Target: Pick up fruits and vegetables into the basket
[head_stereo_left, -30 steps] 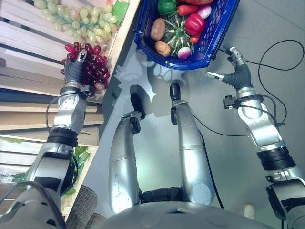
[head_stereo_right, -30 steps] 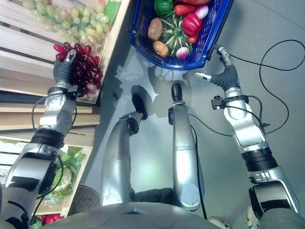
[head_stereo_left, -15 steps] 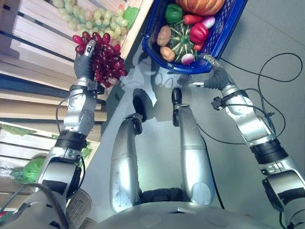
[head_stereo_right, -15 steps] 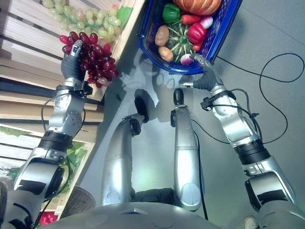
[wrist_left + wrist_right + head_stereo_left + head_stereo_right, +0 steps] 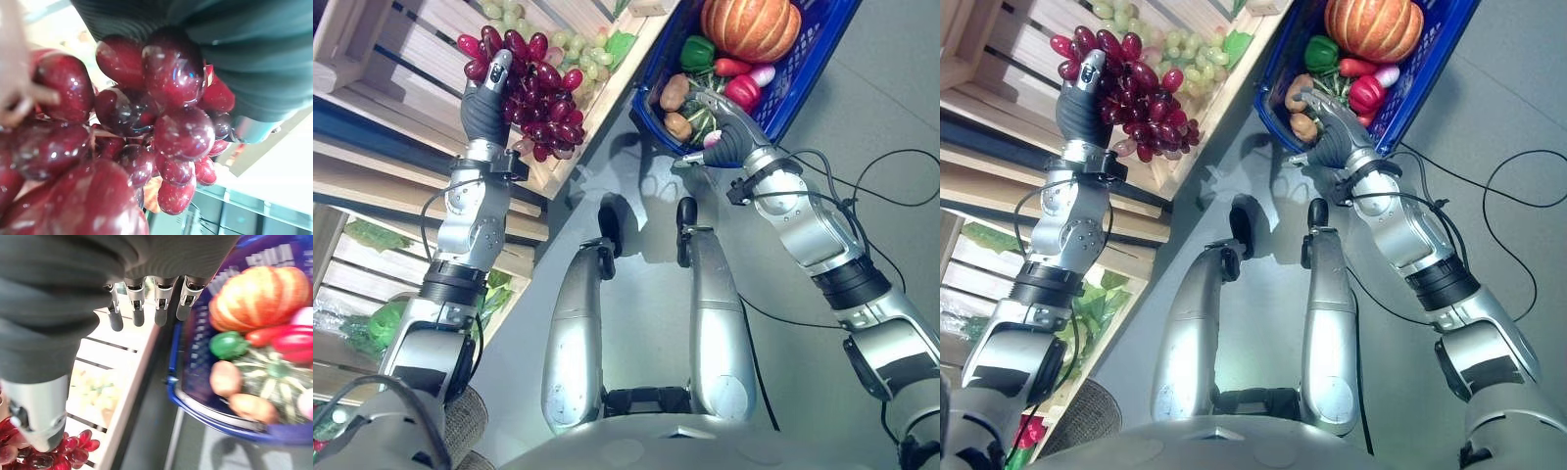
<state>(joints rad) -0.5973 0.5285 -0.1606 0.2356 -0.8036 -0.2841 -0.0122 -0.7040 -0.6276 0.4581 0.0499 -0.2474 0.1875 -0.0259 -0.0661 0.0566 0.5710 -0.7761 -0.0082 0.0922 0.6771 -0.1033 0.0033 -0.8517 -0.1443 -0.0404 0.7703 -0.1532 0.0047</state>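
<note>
My left hand [image 5: 484, 110] is shut on a bunch of red grapes [image 5: 544, 106] and holds it up in the air over the edge of a wooden crate [image 5: 406, 59]. In the left wrist view the red grapes [image 5: 171, 132] press against the hand's dark cover. The blue basket [image 5: 806, 70] stands on the floor to the right. It holds an orange pumpkin [image 5: 751, 27], a green pepper [image 5: 697, 51], a red pepper [image 5: 741, 90], potatoes [image 5: 674, 92] and a striped squash. My right hand [image 5: 728, 132] is open, fingers [image 5: 146, 308] straight, over the basket's near corner.
Green grapes [image 5: 574, 51] lie in the crate behind the red bunch. A lower shelf holds leafy greens [image 5: 380, 343]. A woven bin [image 5: 460, 431] stands at the lower left. Grey floor lies between the crate and the basket.
My left hand has lifted the red grapes off the crate and carried them higher. My right hand has swung left from beside the basket to over its near corner. The camera has shifted too.
</note>
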